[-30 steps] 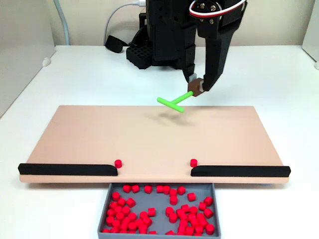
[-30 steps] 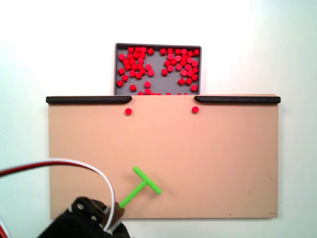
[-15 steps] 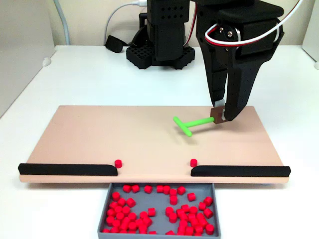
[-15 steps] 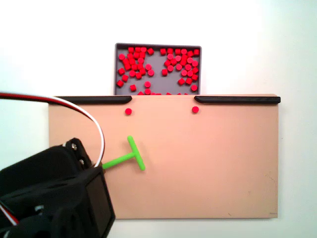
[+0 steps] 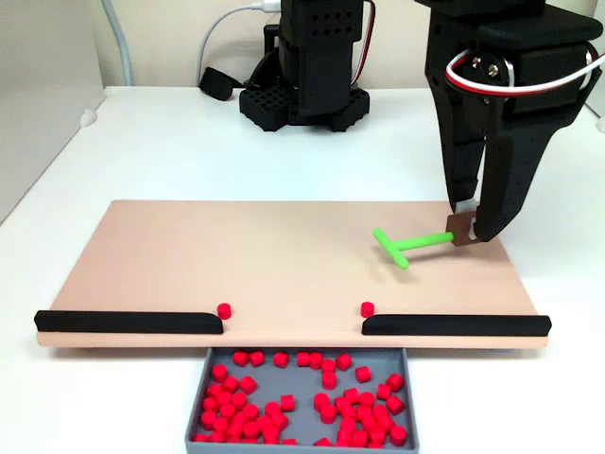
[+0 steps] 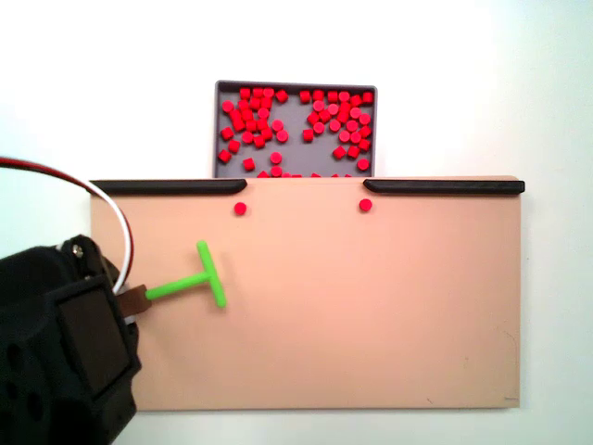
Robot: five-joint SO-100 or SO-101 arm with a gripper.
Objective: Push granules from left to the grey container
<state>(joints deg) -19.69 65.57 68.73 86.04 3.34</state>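
1. Red granules (image 5: 312,402) mostly lie in the grey tray (image 5: 203,383), which sits below the gap between the two black strips (image 5: 128,322) at the board (image 5: 189,255) edge. The gap presumably works as a chute into the tray.
2. Two granules are not yet in. In a fixed view one (image 5: 224,309) sits by the inner end of the left strip and one (image 5: 367,308) by the inner end of the right strip. The other fixed view shows them (image 6: 240,209) (image 6: 365,205) just short of the strips (image 6: 449,186), tray (image 6: 219,130) beyond.
3. Tool (image 5: 470,230) is clamped on the stem end of the green T-stick (image 5: 406,246). Crossbar faces away from the tool, apparently to act as a pusher blade.
4. Stick hangs over the board, well apart from both stray granules. In the other fixed view the stick (image 6: 190,281) and tool (image 6: 130,298) are at the board's (image 6: 371,315) left side.
5. Cannot tell whether the crossbar touches the board.
6. Judgement: task nearly done. Next move needs the crossbar set behind a stray granule, then a sweep toward the gap.
7. Risk: a granule may lodge against a strip end rather than drop in.
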